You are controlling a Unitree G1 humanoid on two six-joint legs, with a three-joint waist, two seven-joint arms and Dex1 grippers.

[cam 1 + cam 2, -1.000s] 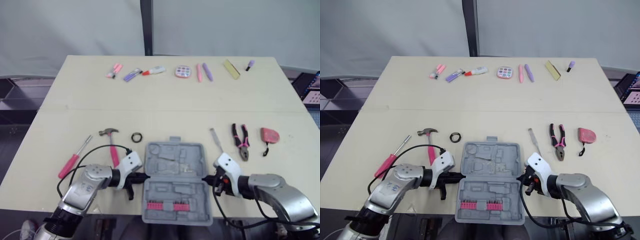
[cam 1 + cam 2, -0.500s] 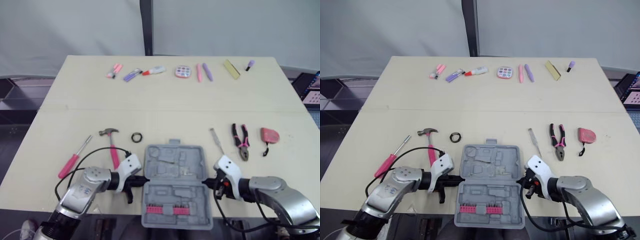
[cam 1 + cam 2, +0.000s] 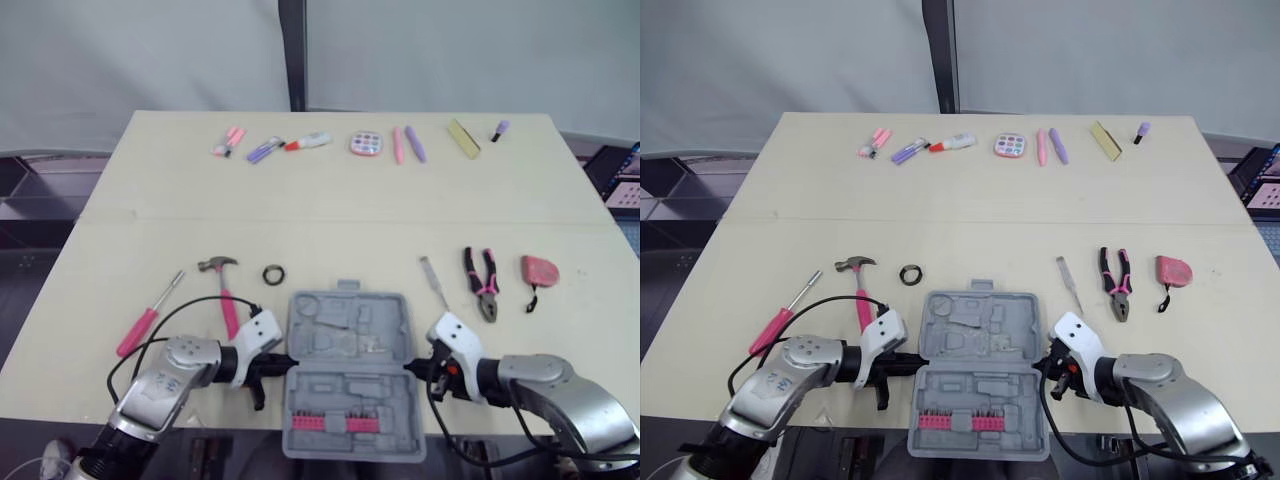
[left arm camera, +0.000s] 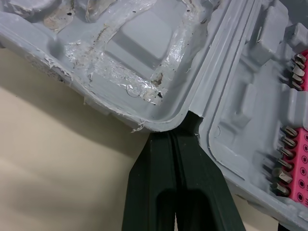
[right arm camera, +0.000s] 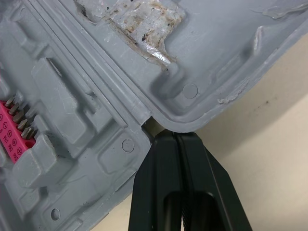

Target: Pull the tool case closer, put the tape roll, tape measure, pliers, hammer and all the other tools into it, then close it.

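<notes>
Braces the open grey tool case (image 3: 350, 345) from both sides at the near edge of the pale surface (image 3: 330, 200). Touches the notch at the left end of the case's hinge line with the left claw (image 3: 286, 359), fingers pressed together on nothing. Meets the matching notch on the right with the right claw (image 3: 411, 365), its fingers likewise closed tip to tip. Carries a pink bit rack (image 3: 335, 423) in the case's near half, with the moulded far half bare.

Leaves every tool outside the case:
- **Left of it:** pink-handled screwdriver (image 3: 148, 315), pink-handled hammer (image 3: 228, 305) and black tape roll (image 3: 275, 273).
- **Right of it:** thin metal tool (image 3: 432, 281), pink-and-black pliers (image 3: 482, 283) and pink tape measure (image 3: 539, 270).

Lines the far edge with small pens and markers (image 3: 265, 149), well apart from the case.
</notes>
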